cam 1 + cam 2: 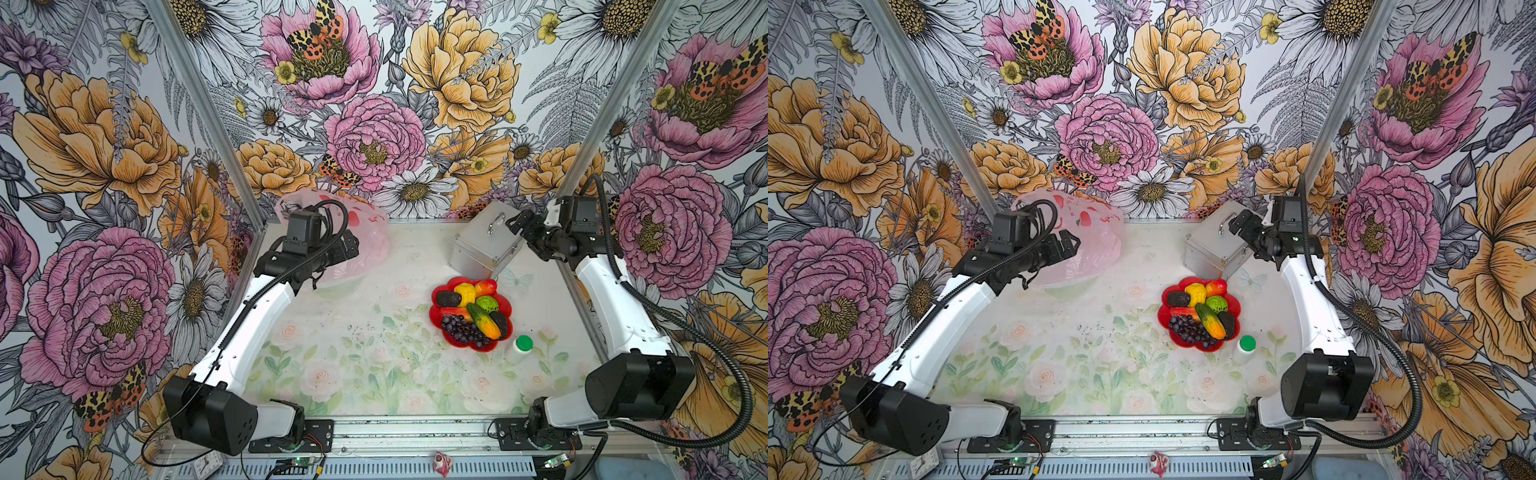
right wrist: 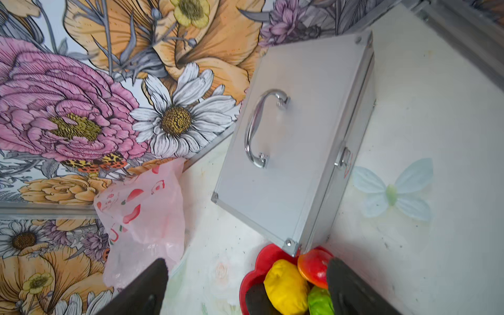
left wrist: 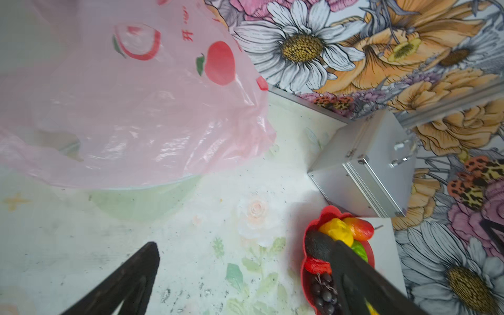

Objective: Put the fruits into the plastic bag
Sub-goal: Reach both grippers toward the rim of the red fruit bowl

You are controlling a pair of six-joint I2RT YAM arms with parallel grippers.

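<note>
Fruits (image 1: 471, 313): all on the red plate (image 1: 434, 309) right of centre, none bagged yet; plastic bag (image 1: 374, 237) upper left, beside the spread, empty left gripper (image 1: 353, 246); right gripper (image 1: 519, 222), spread and empty, probably next lowers onto one fruit.

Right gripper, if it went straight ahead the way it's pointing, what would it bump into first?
Most likely the silver case. The right gripper is open and aimed at its top, near the handle. Depth is unclear, so exactly where on the case it lands is a guess.
</note>
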